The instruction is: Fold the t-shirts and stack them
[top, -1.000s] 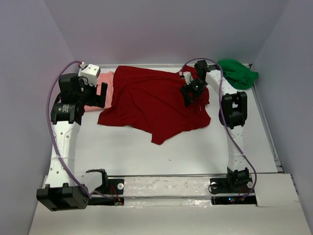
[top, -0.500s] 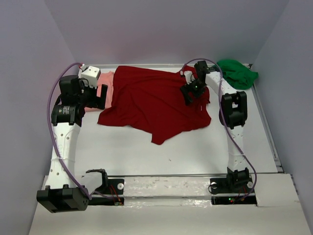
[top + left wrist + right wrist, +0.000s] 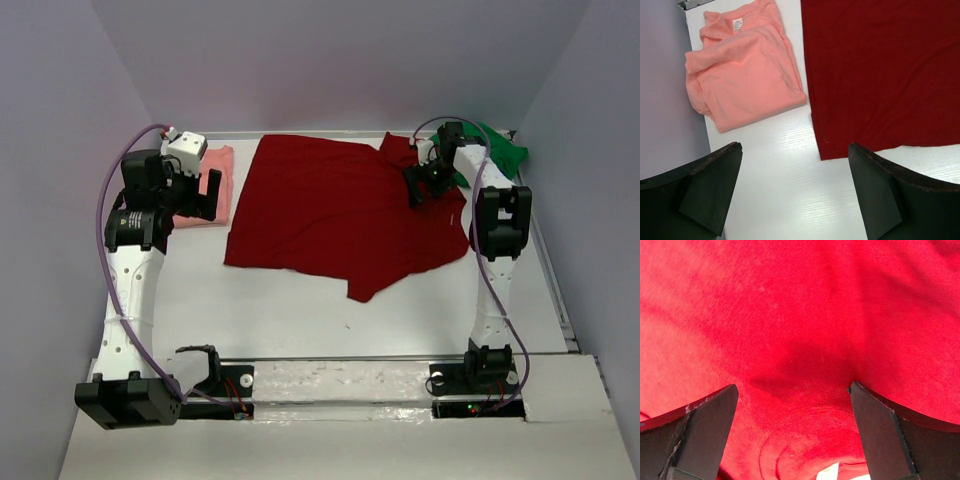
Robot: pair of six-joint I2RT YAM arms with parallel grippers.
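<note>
Currently the step in hand appears to be spreading the second garment flat for folding. The dark red t-shirt (image 3: 340,215) is the landmark. It lies open on the table (image 3: 300,320), with its near hem uneven and one corner trailing toward the arm bases. The salmon pink t-shirt (image 3: 212,180) lies folded just left of it, so that shirt looks finished. The green t-shirt (image 3: 505,155) sits bunched beyond the red shirt's far right corner, not yet started.

The right gripper (image 3: 425,185) is over the red shirt's far right part, near the collar. The left gripper (image 3: 190,195) hovers left of the red shirt, by the pink one.

The next move calls for flattening the near hem, then pinching two edge points for the first fold.

View differences:
- The top view alone shows all three shirts and the overall layout.
- The left wrist view shows the left gripper (image 3: 794,150) with jaws wide apart and empty. It also shows a bare strip between the pink shirt and the red shirt's left edge.
- The right wrist view shows the right gripper (image 3: 792,390) with jaws apart and red cloth close beneath. Contact cannot be confirmed.
</note>
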